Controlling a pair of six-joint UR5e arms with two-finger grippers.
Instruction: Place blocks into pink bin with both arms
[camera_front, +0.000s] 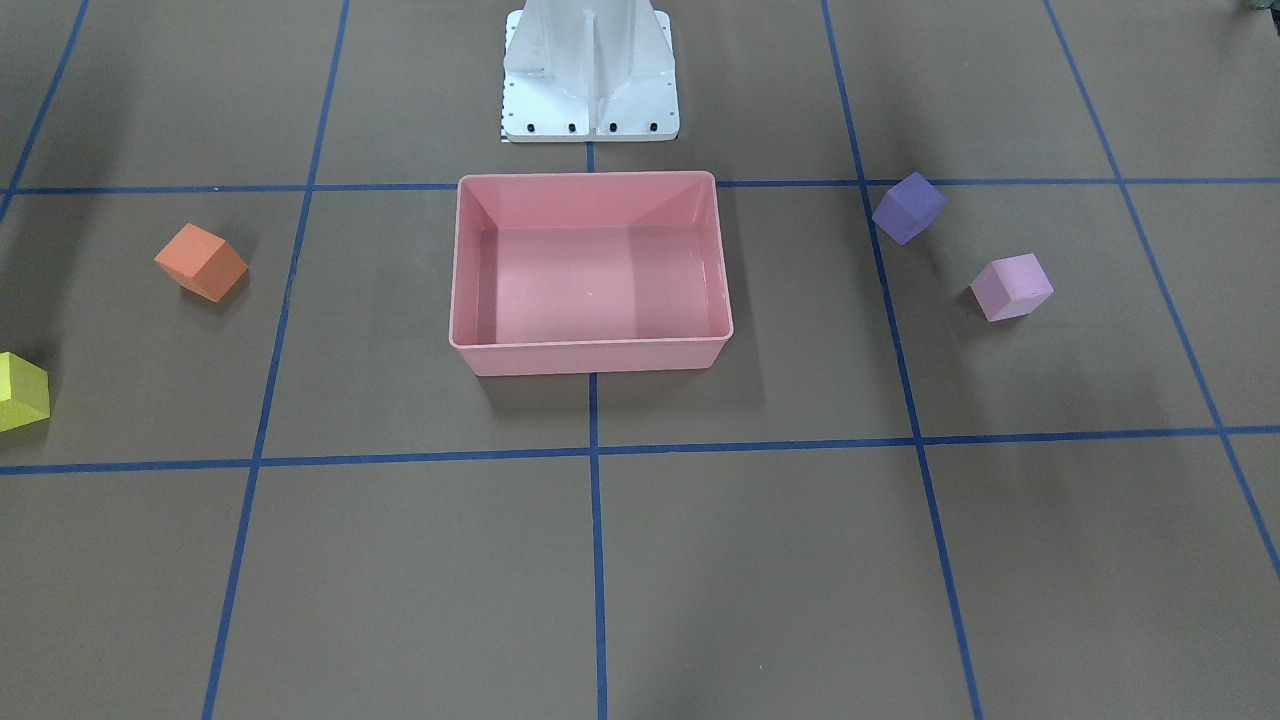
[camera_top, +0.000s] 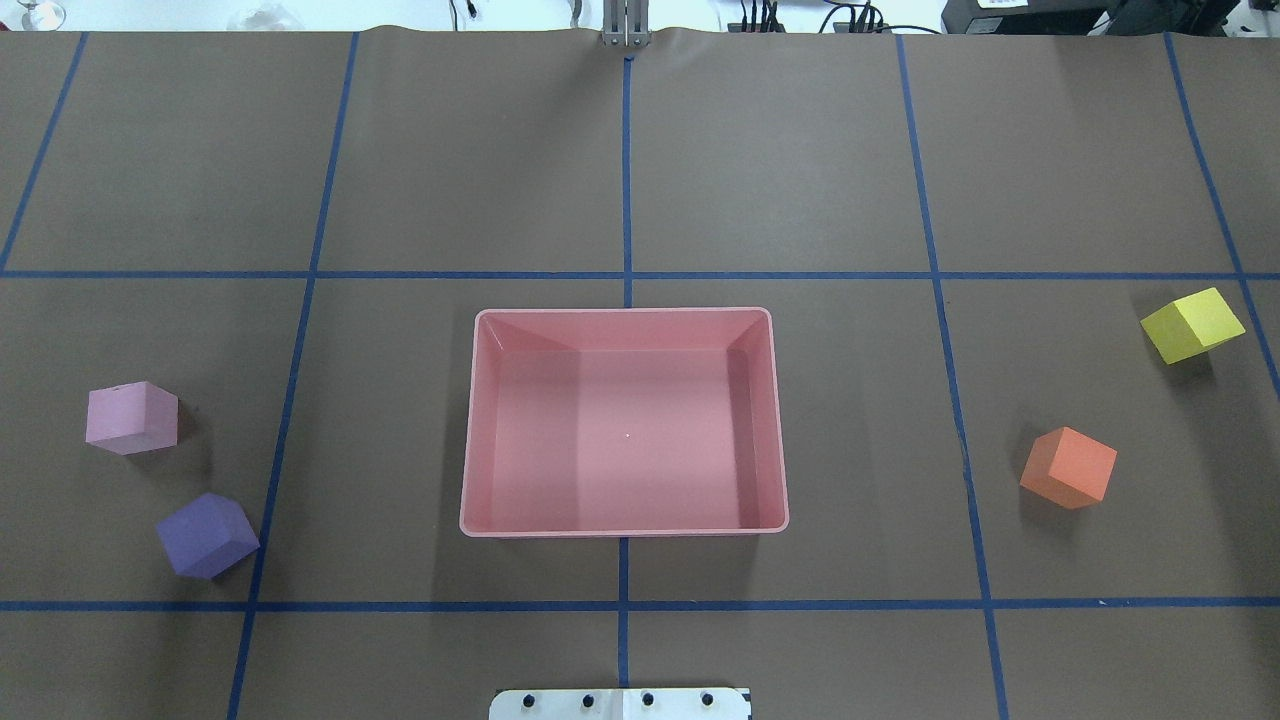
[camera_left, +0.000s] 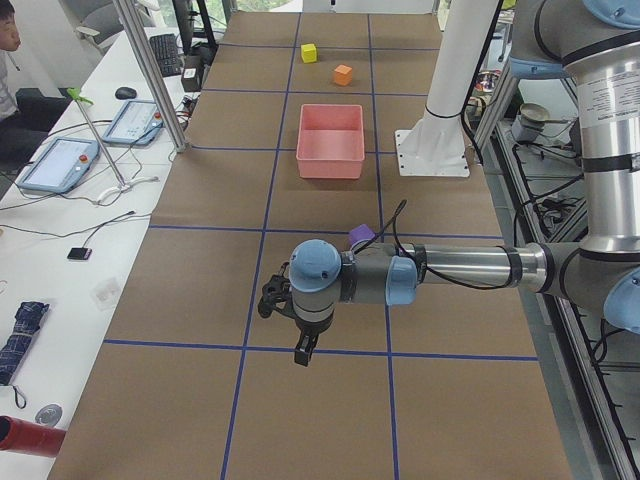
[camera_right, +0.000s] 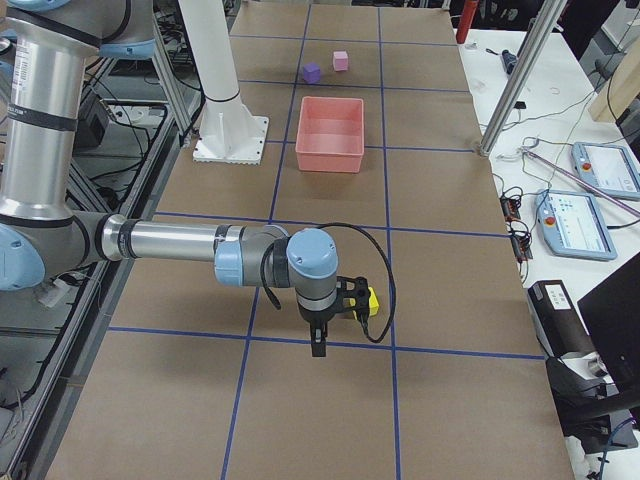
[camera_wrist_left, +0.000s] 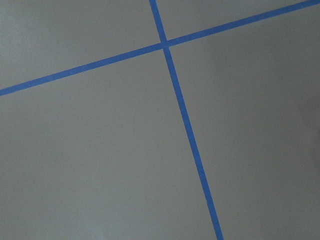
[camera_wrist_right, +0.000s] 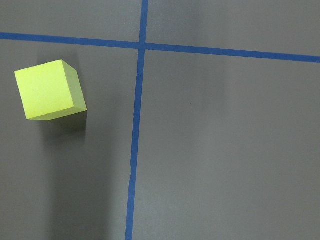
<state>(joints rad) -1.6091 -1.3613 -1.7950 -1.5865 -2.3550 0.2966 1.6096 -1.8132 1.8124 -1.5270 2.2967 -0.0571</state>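
Seen from overhead, a light pink matte cube (camera_top: 132, 418) sits on the table at far left, with a purple matte cube (camera_top: 207, 535) near it, closer to the robot and turned at an angle. At centre is the shallow salmon-pink plastic bin (camera_top: 625, 313), rectangular with rounded corners, a thin rim and smooth, slightly glossy walls; it straddles a tape line just in front of the white metal robot base (camera_top: 620, 705). Well to its right lies an orange matte cube (camera_top: 1068, 467), and farther right and farther from the robot, a yellow matte cube (camera_top: 1192, 325). All four cubes rest on the table, outside the bin. The tabletop is flat brown paper (camera_top: 800, 150) marked into large squares by blue tape lines (camera_top: 450, 275). In the side views, each grey-silver jointed arm reaches out level above the table's end: the left arm (camera_left: 450, 268) with its black left gripper (camera_left: 303, 350) pointing down, and the right arm (camera_right: 180, 242) with its black right gripper (camera_right: 319, 345) likewise. Whether either pincer is wide or narrow cannot be told. A white workbench with tablets (camera_left: 60, 165) runs along the side of the table opposite the robot base.
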